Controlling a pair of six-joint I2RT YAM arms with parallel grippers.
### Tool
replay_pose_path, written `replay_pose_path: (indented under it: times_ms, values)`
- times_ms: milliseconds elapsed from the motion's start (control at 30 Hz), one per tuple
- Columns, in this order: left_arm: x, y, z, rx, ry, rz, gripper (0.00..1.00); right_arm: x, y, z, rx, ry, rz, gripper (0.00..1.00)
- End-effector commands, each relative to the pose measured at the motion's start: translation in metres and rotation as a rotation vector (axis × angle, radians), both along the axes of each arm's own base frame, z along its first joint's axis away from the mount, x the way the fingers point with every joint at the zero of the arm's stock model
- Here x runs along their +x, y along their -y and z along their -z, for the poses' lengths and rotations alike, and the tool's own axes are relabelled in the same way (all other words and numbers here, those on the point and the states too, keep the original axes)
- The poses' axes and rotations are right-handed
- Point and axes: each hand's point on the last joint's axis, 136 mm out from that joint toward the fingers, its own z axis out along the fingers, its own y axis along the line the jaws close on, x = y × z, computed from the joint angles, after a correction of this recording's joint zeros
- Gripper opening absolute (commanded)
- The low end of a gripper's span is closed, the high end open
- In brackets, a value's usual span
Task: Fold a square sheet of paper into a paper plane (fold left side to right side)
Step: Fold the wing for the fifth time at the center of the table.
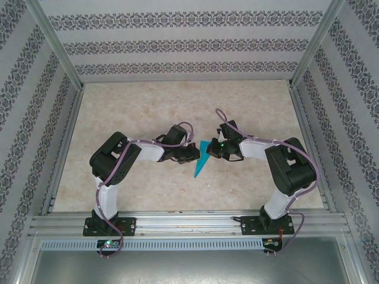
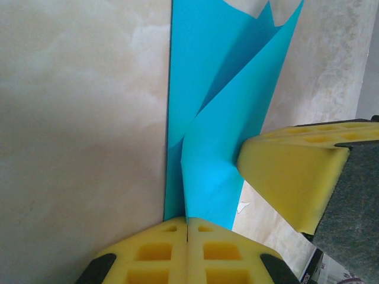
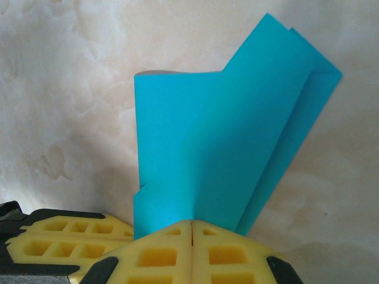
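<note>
Left pincer (image 1: 188, 155) was clamped on the paper (image 1: 202, 160), its yellow pads (image 2: 177, 263) pressed together over one edge. The right pincer (image 1: 216, 151) was likewise closed on the paper from the other side. That paper was creased to a narrow pointed shape and sat mid-table (image 1: 148, 112) between them, with one flap standing up off the surface. I judged the left-to-right fold half made. Next, the raised flap wanted carrying across until the edges met, then pressing flat along the crease without tearing. No container came into it.
</note>
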Motion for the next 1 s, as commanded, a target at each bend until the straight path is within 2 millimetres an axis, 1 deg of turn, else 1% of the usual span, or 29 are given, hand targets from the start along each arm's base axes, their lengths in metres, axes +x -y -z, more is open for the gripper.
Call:
replay_pose_path:
  times_ms: [0,200,433,633,700,800,967]
  values:
    - [-0.007,-0.017,0.050,0.139,-0.056,-0.026,0.00,-0.004,0.003,0.009,-0.041,-0.016,-0.009,0.01]
    - [-0.008,-0.016,0.050,0.132,-0.059,-0.021,0.00,-0.008,0.005,0.014,-0.052,-0.032,-0.006,0.01]
    - [-0.010,-0.009,0.050,0.118,-0.061,0.005,0.00,-0.014,0.010,0.021,-0.078,-0.054,-0.005,0.01]
    - [-0.009,-0.010,0.045,0.113,-0.046,0.003,0.07,-0.025,0.019,0.033,-0.106,-0.093,0.004,0.00]
    - [-0.009,-0.010,0.040,0.107,-0.032,0.004,0.08,-0.030,0.023,0.036,-0.110,-0.104,0.011,0.00]
    - [-0.007,-0.011,0.026,0.099,-0.002,0.003,0.13,-0.035,0.028,0.041,-0.103,-0.115,0.020,0.00]
    - [0.001,-0.016,-0.014,0.061,0.076,-0.014,0.20,-0.040,0.030,0.044,-0.086,-0.121,0.019,0.00]
